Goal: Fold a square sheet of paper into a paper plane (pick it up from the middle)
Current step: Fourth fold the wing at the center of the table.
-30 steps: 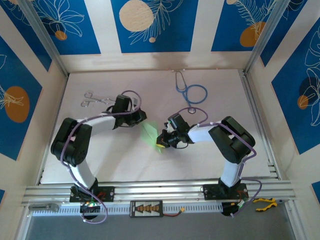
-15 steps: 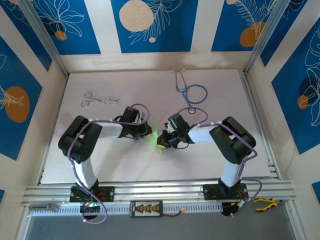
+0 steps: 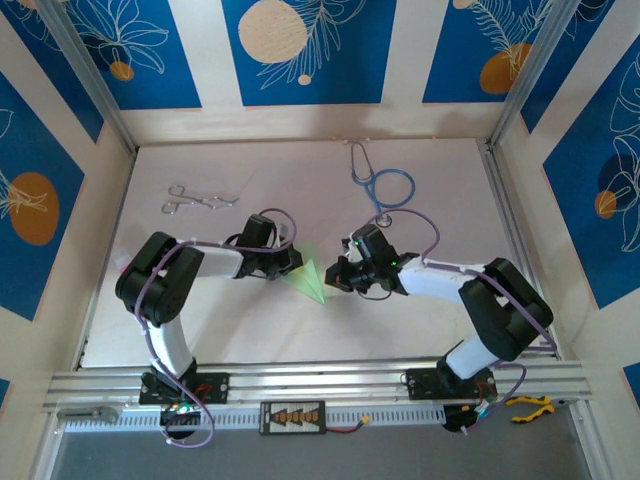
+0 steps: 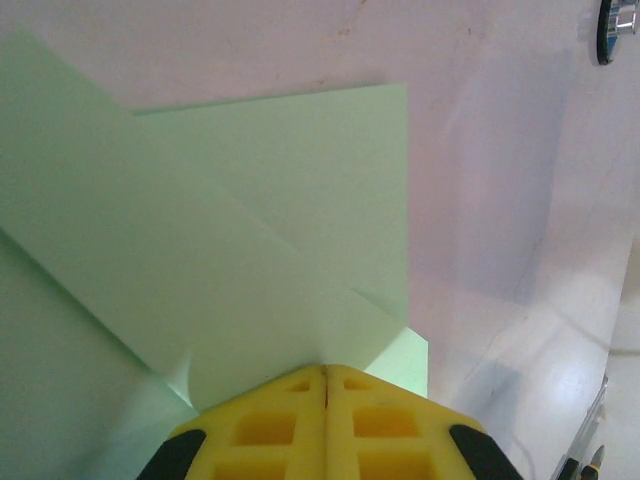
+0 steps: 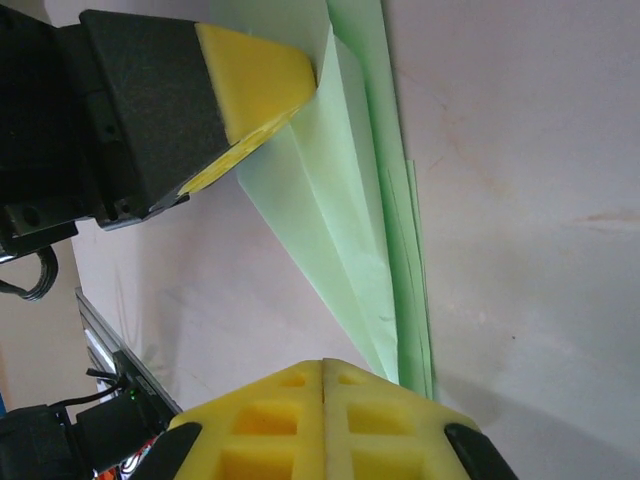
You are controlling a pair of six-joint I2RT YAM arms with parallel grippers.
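The paper plane (image 3: 308,280) is a pale green folded triangle in the middle of the table, its tip pointing toward the near right. My left gripper (image 3: 290,263) is at its far left end, shut on the paper plane (image 4: 230,260); the folds run out from the seam between the yellow pads (image 4: 325,368). My right gripper (image 3: 338,277) is at the plane's right side, pads shut together (image 5: 323,362). The plane's narrow end (image 5: 350,230) passes beside and under the right-hand pad, not into the seam. The left gripper's finger (image 5: 250,80) shows at the top.
A blue stethoscope (image 3: 385,185) lies at the back right, its metal chestpiece (image 4: 612,25) near the grippers. Metal forceps (image 3: 200,198) lie at the back left. An aluminium rail (image 3: 320,380) runs along the near edge, and walls close in the table.
The left gripper came in from the back and closed on the paper. The right arm's elbow swung out to the right and its gripper shifted right. The paper now lies flatter.
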